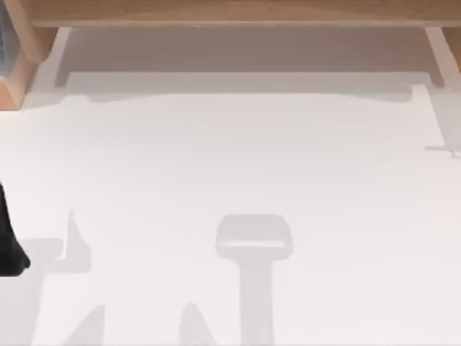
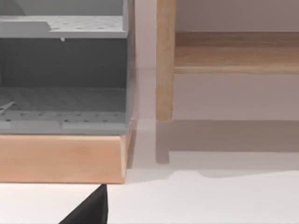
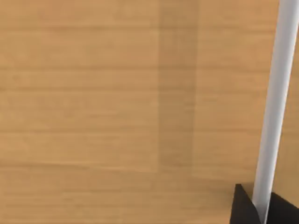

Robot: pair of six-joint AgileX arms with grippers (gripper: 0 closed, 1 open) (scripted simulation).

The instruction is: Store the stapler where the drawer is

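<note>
White table point(image 1: 230, 202), tan wood-grain cabinet point(image 3: 93, 93) (grey perforated shelves point(image 2: 60, 105))

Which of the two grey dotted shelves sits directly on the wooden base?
The lower shelf, its front lip meeting the wooden base; the upper shelf stands above a dark gap.

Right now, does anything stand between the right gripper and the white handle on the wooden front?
Nothing visible does. In the right wrist view the right gripper is at the white handle, with the wooden front close behind it. The left arm is parked at the table's left edge.
</note>
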